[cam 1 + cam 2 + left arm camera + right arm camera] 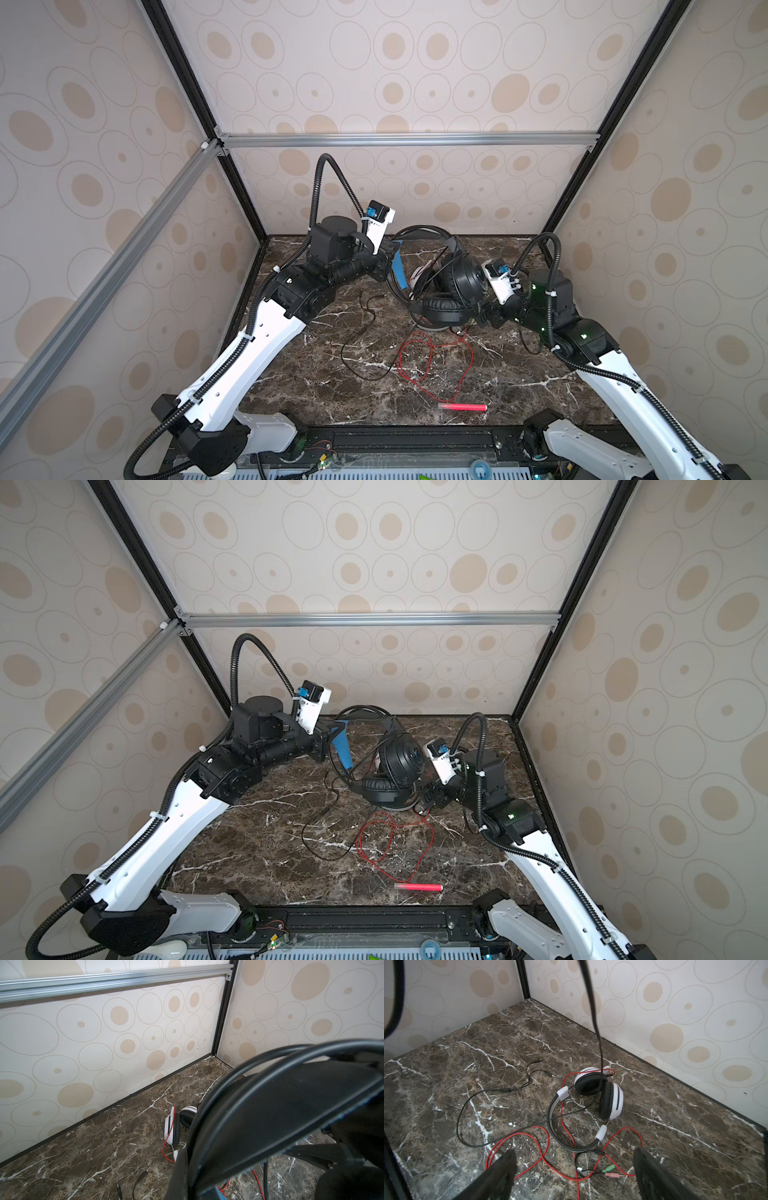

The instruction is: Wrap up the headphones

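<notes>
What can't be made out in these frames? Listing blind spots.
1) Hold of the left gripper on the black headset: in both top views the wrist covers the fingers; the left wrist view is too close and blurred.
2) White headset: clear in the right wrist view, but in both top views almost wholly hidden behind the black headset.
3) Pink stick near the table front edge: top views only, too blurred to identify.
</notes>
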Tool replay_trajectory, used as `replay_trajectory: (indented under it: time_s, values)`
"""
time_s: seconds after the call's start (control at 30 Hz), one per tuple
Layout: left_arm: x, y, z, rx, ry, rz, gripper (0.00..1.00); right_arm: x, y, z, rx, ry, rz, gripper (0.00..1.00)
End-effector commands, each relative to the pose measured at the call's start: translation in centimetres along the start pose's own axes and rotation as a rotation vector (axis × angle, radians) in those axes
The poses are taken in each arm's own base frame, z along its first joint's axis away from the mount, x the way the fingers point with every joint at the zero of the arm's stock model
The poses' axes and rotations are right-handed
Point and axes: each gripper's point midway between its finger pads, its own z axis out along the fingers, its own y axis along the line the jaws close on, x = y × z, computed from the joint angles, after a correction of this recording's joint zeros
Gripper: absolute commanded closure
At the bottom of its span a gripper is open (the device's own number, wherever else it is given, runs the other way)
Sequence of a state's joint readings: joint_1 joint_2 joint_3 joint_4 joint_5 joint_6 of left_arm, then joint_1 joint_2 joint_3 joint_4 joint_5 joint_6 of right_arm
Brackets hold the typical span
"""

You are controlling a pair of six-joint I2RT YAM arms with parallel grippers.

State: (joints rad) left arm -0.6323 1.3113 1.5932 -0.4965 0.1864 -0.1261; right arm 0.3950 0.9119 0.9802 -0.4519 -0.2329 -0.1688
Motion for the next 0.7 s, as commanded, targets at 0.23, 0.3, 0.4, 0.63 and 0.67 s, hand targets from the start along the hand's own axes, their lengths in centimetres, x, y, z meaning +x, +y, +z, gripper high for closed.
replay_trajectory:
  time_s: [0.23,0.3,0.4,0.63,0.67]
  values:
    - [-4.8,-1.3,-1.7,0.074,-0.133,-0.045,1.00,-0.3,1.1,1.7,-0.085,-0.094,0.121,0.10]
    - [-5.1,-1.5,-1.9,0.087,-0.141,-0.044,1.00,-0.7,0.5,2.5,-0.059,-0.129,0.127,0.10]
    - [-5.2,-1.7,-1.8,0.101,-0.145,-0.045,1.00,-1.7,-0.4,3.9,-0.039,-0.155,0.120,0.10]
    - [-5.8,-2.2,-2.2,0.141,-0.153,-0.046,1.00,-5.0,-3.4,7.1,0.050,-0.204,0.063,0.10]
    - [-5.9,-2.3,-2.2,0.146,-0.153,-0.046,1.00,-5.5,-3.8,7.4,0.060,-0.212,0.061,0.10]
